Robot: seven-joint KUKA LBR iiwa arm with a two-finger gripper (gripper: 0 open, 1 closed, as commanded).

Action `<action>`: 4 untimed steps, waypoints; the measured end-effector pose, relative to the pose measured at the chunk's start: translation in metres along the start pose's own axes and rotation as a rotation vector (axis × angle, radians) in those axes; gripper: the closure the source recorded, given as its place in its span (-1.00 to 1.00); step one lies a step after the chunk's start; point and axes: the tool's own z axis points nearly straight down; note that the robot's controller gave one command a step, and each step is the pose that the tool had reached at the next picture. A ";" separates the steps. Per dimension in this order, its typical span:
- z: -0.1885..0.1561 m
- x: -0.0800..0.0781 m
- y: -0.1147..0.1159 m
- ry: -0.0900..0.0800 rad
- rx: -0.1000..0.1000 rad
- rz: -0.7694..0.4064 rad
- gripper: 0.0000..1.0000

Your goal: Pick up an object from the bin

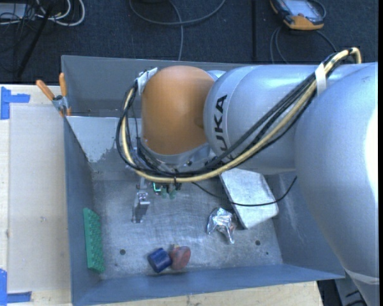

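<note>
The pick is not yet done as far as this moment shows: the arm (242, 126) reaches in from the right and its jaws hang low over a bare patch of the bin (76, 171) floor, left of the middle, with nothing visibly between them. I cannot tell how far apart the jaws stand, since they show as 1 thin grey shape under the orange wrist cover (175, 107). No thing lies directly beneath them, so choosing, closing on and lifting a thing all seem left to do. I count 5 loose things, 1 of each kind: 1 flat green studded strip (92, 240) along the left wall, 1 small blue piece (158, 259) near the front wall, 1 reddish-brown lump (180, 256) touching it on the right, 1 crumpled silvery piece (221, 224) right of the middle, and 1 pale grey-white block (249, 199) just beside it, partly under the arm. All stand apart from the jaws.
</note>
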 end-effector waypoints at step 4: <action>0.095 0.092 -0.144 -0.036 0.002 -0.641 -1.00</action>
